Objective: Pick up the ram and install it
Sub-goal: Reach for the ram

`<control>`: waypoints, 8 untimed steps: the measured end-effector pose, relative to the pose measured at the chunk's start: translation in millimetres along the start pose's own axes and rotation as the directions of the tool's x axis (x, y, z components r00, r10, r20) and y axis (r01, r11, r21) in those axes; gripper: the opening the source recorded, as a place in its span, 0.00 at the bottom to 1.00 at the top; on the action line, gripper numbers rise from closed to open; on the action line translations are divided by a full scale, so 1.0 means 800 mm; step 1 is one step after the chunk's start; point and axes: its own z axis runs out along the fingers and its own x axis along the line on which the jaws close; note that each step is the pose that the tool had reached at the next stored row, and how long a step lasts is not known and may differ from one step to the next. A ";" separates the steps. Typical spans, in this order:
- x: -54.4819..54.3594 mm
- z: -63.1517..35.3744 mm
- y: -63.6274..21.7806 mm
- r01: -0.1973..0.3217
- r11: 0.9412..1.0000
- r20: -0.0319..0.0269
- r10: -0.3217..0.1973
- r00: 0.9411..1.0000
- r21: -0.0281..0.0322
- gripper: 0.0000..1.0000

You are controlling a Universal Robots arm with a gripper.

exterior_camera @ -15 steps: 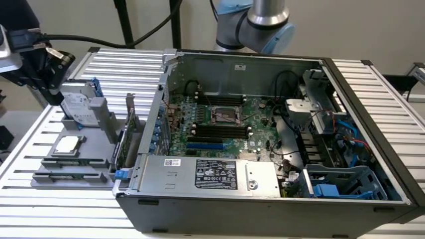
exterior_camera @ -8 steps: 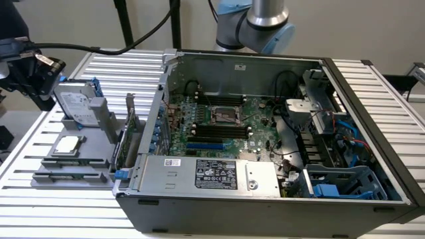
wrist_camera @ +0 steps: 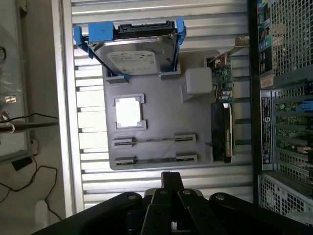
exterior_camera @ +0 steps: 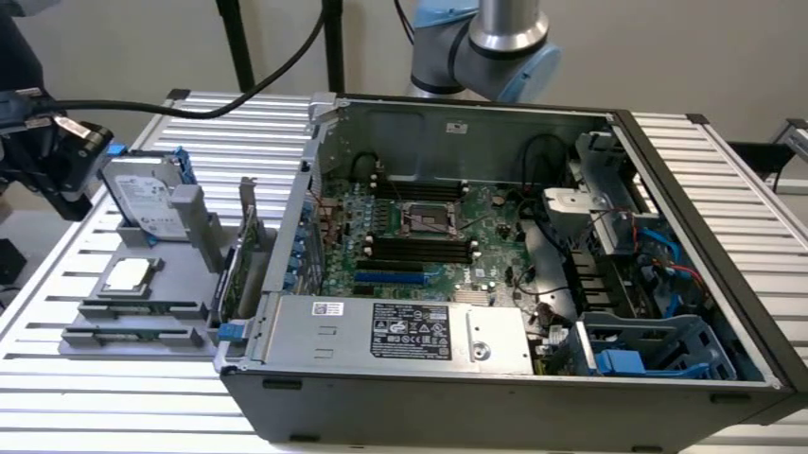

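A slatted metal tabletop carries a grey tray and, to the exterior view's right of it, an open computer case. The claw hangs over the tray's near edge, its tips pressed together as far as I can judge, with nothing between them. Closest to it lies the ram, a thin stick resting in clips on the tray. Just beyond that a second stick lies parallel to it. Further on sits a square processor chip, then a hard drive in a blue frame (propped at a tilt, as the exterior view shows). An upright green card stands along the tray's edge beside the case. Inside the case the long black memory slots look empty. So the work is barely begun: nothing is picked up, the ram lies untouched on its tray, and both the lifting and the seating remain.
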 end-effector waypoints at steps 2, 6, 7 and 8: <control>0.000 0.001 -0.001 0.001 1.000 -0.004 -0.001 1.000 0.001 0.11; 0.001 0.003 -0.003 0.009 1.000 -0.007 -0.009 1.000 0.002 0.11; 0.001 0.003 -0.004 0.011 1.000 -0.008 -0.011 1.000 0.003 0.11; 0.002 0.004 -0.004 0.014 1.000 -0.008 -0.014 1.000 0.003 0.11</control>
